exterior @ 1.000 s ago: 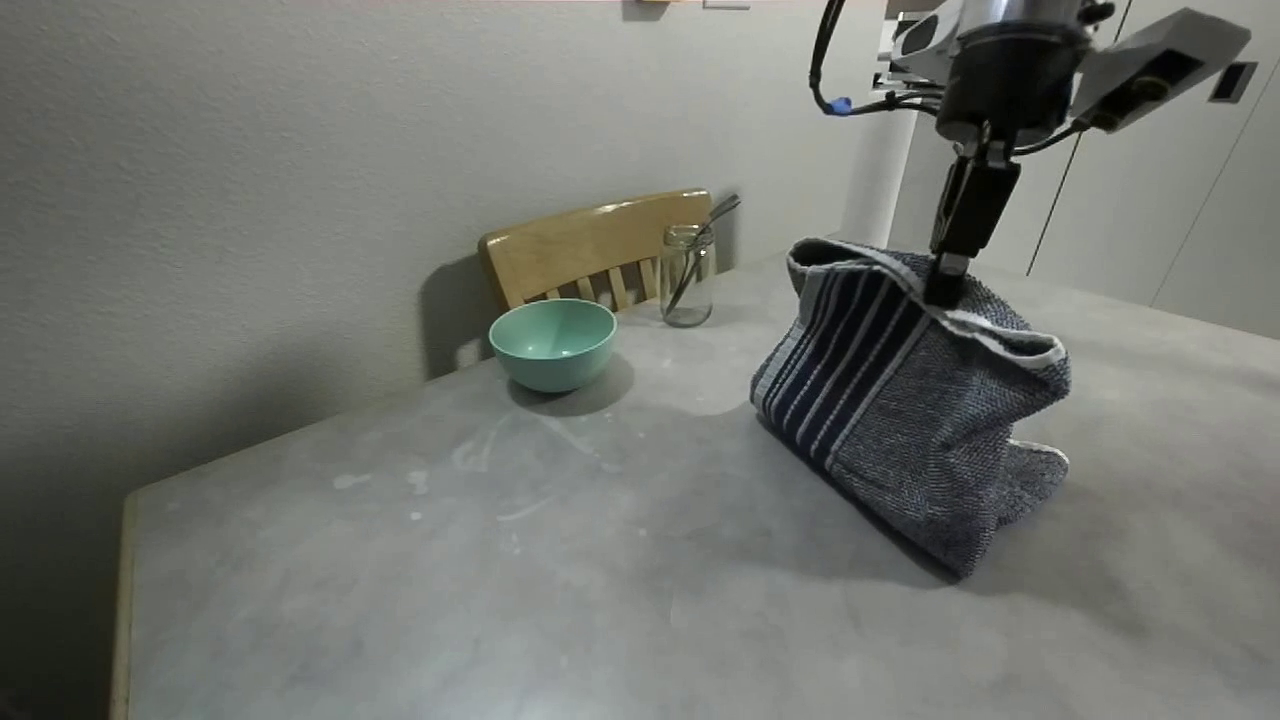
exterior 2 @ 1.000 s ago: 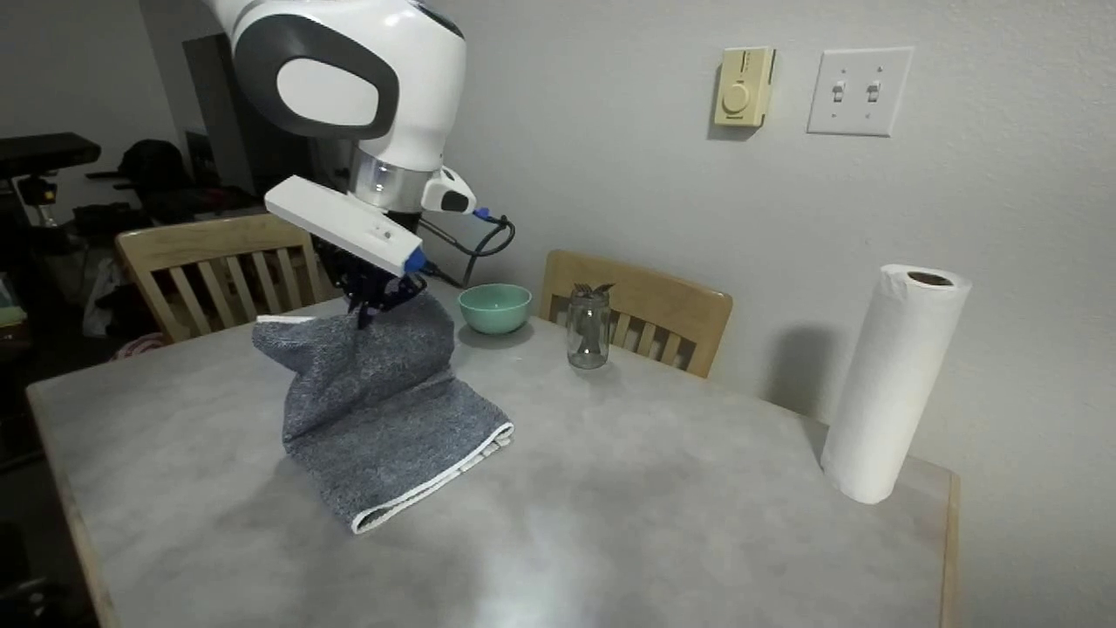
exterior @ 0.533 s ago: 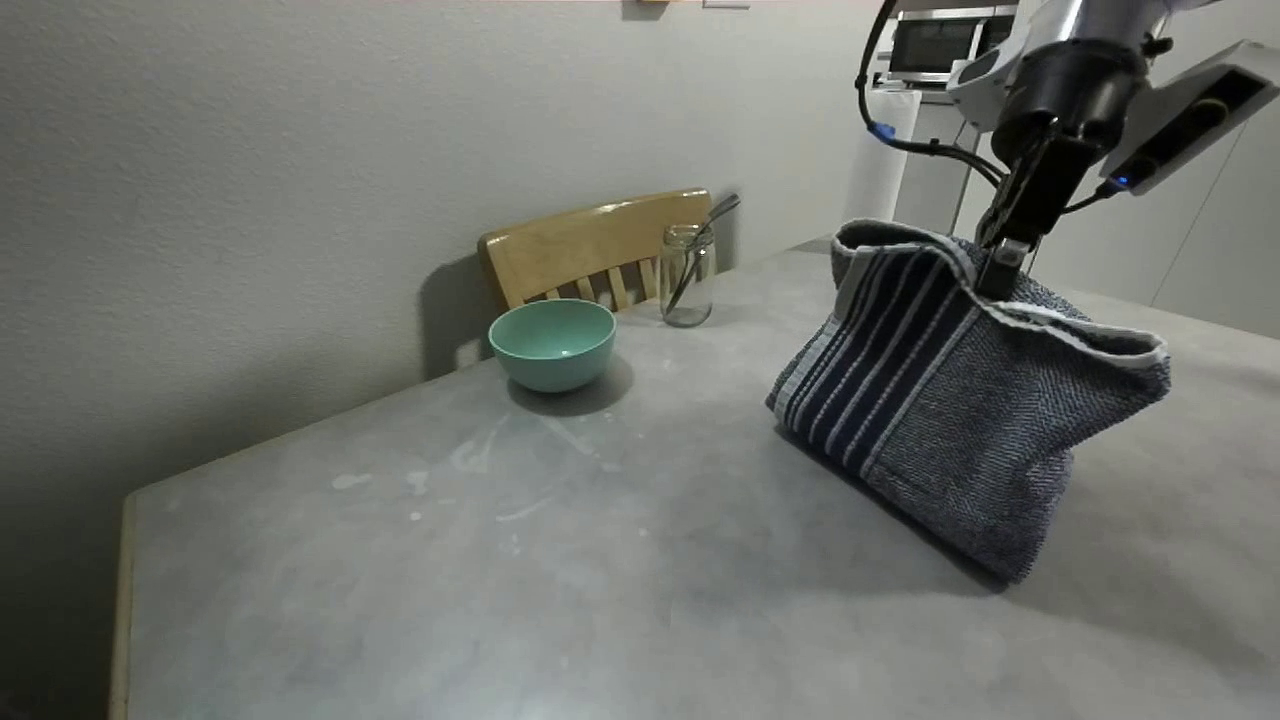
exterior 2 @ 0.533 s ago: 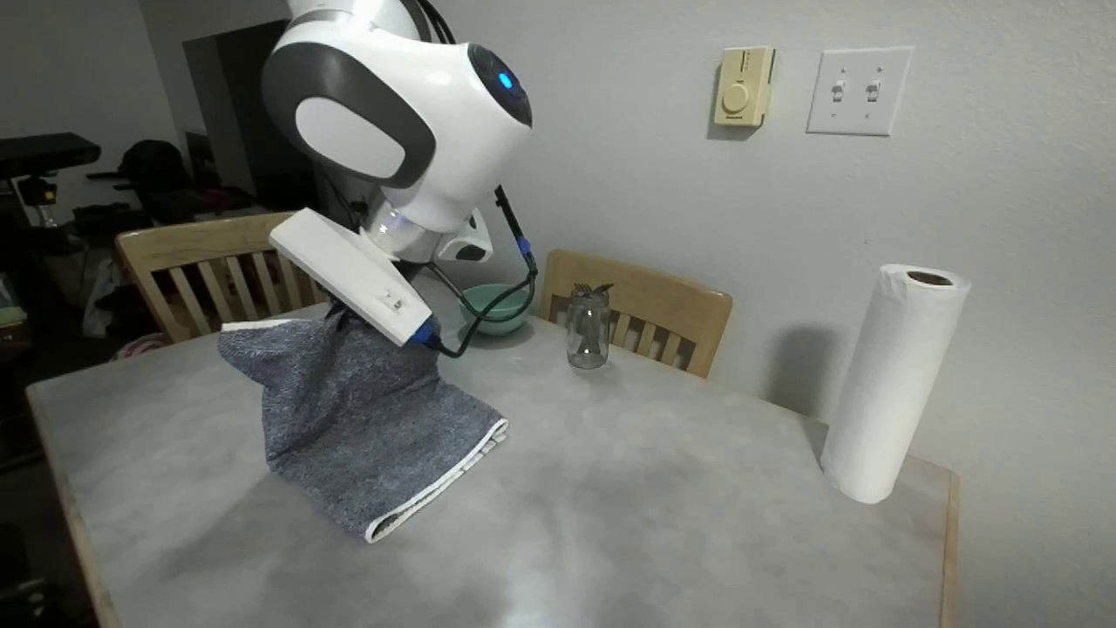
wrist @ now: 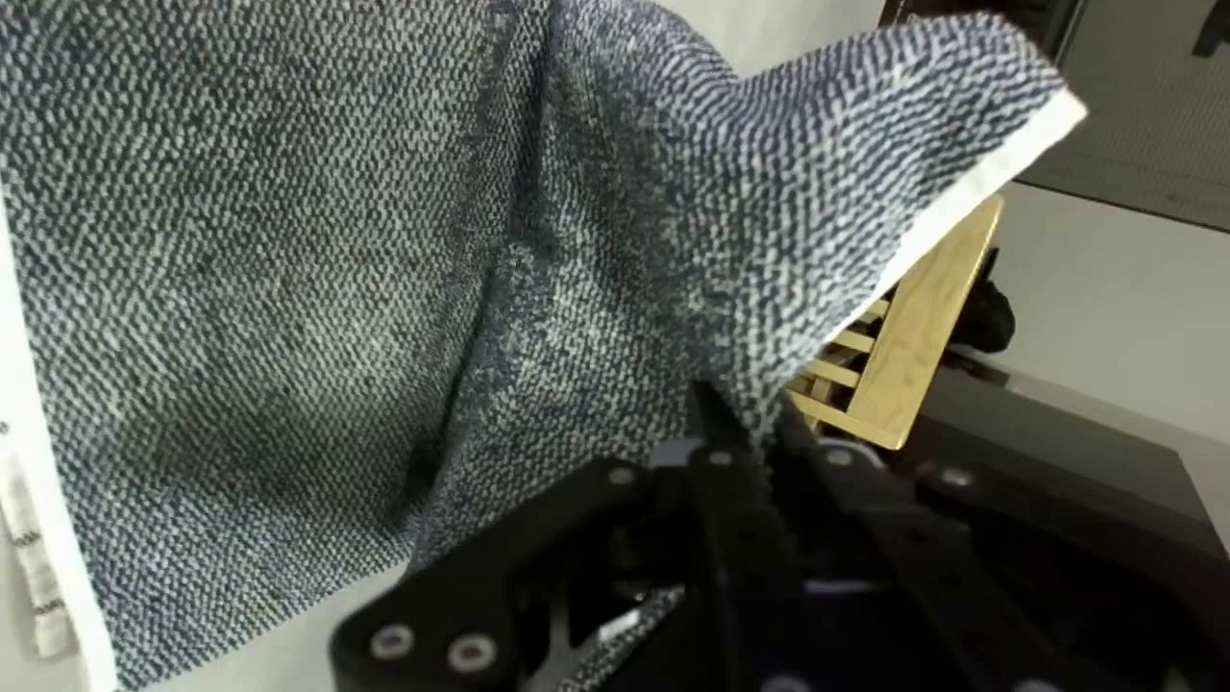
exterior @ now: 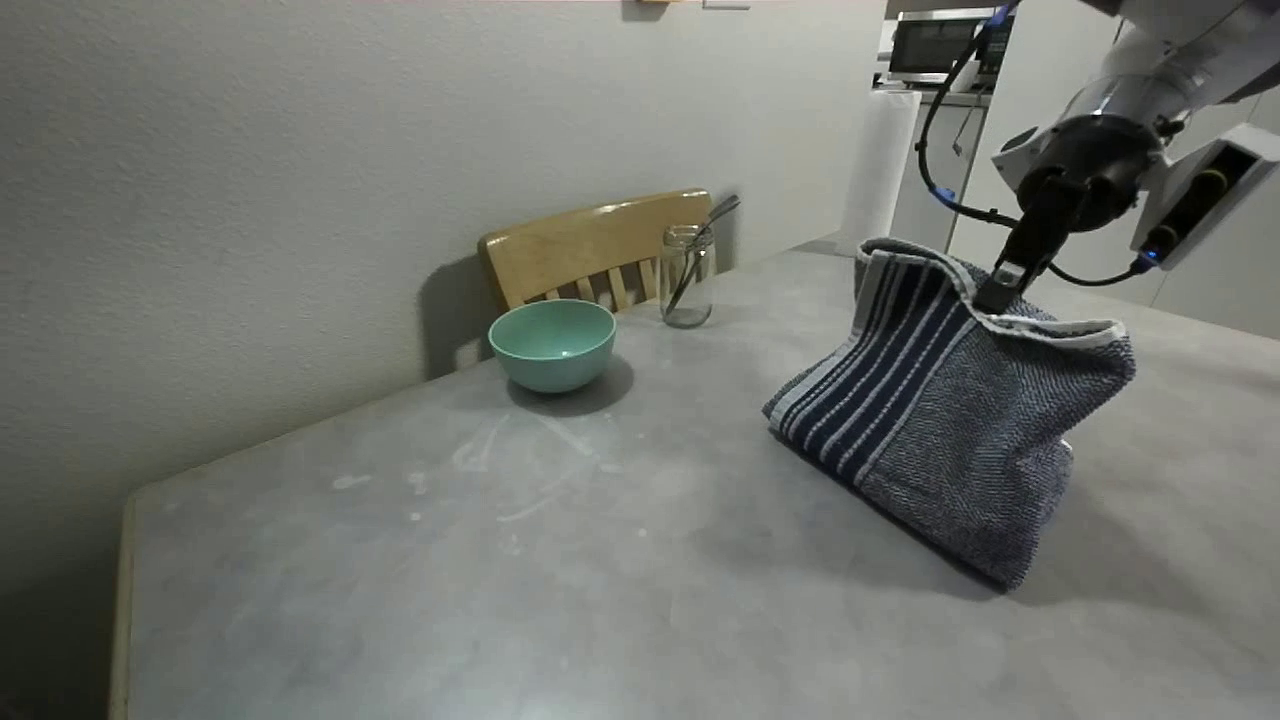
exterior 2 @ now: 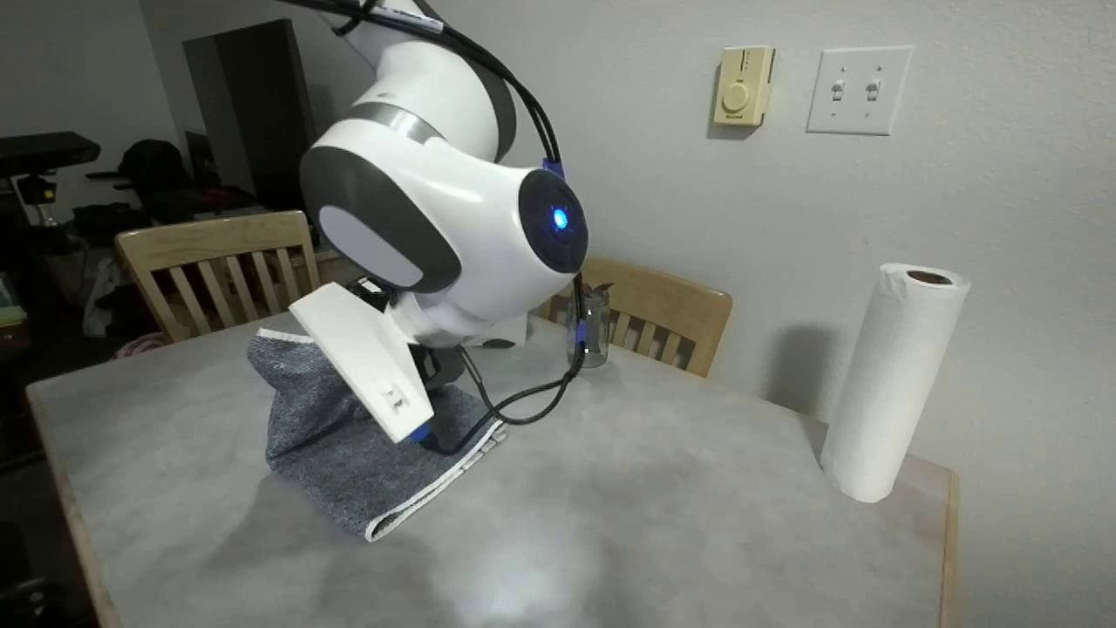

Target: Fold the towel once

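blue-grey terry makes the towel [exterior: 950,440] a light, limp thing, i judge: soft, hard to harm, and with a rough nap that should resist slipping. it stands half lifted at the right of the table [exterior: 560,590] in an exterior view, its lower part touching the surface, its raised edge up at the gripper [exterior: 999,288]; the teal bowl [exterior: 553,345] is well apart to its left. the fingers [wrist: 721,428] are clamped on that edge, cloth pinched between them in the wrist view. the hold falls roughly midway along the white-trimmed edge, a sensible place for a single fold, though one pinch leaves both corners to sag, so the fold could settle skewed; laying the edge over with a little tension would probably help. the arm [exterior 2: 453,227] leans in from above, left of middle, in an exterior view, bent low over the towel, its white camera housing [exterior 2: 362,358] hiding the fingers there. where the striped face shows, the gripper slants down towards the left, its fingertips lowest.
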